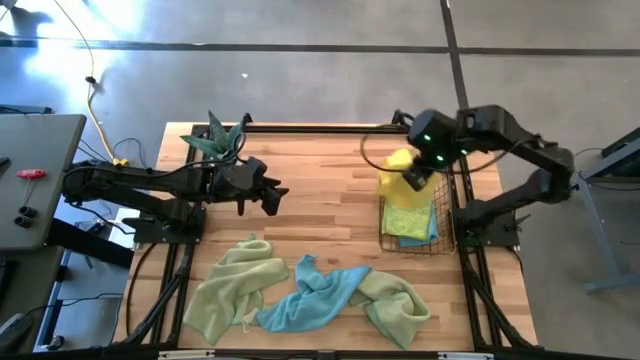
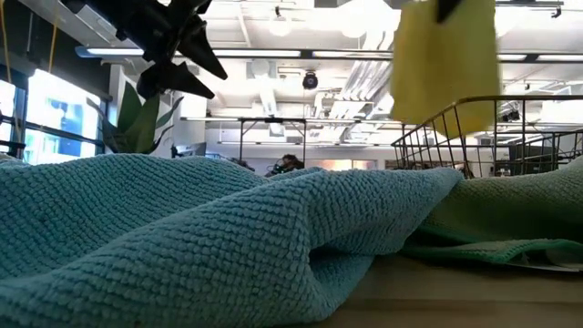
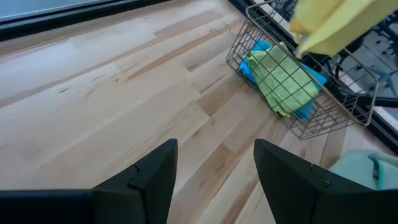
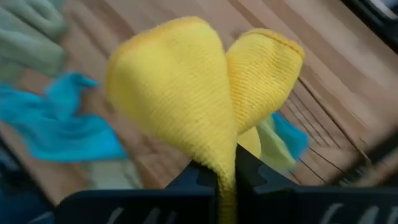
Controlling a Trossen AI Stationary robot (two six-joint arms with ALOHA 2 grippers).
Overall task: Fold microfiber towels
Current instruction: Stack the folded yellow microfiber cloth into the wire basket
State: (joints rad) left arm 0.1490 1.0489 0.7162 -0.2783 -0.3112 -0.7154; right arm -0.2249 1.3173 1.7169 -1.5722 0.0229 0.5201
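Right claw (image 4: 227,171) clamped on the yellow towel (image 4: 186,93), dangling over the wire basket (image 1: 445,245) at three o'clock; left claw (image 3: 214,171) spread apart, apparently empty, at nine o'clock above the surface (image 1: 320,190).

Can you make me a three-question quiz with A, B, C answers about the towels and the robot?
1. Where is the yellow towel?
A. Flat on the table
B. Hanging from the right gripper above the basket
C. Under the plant

2. How many loose towels lie on the table's near side?
A. Three
B. One
C. Six

3. How do the left gripper's jaws stand?
A. Shut on a towel
B. Shut on nothing
C. Open, holding nothing

Answers:
1 B: the jaws pinch it over the basket.
2 A: a green towel, a blue towel and another green towel lie there.
3 C: bare wood shows between them.
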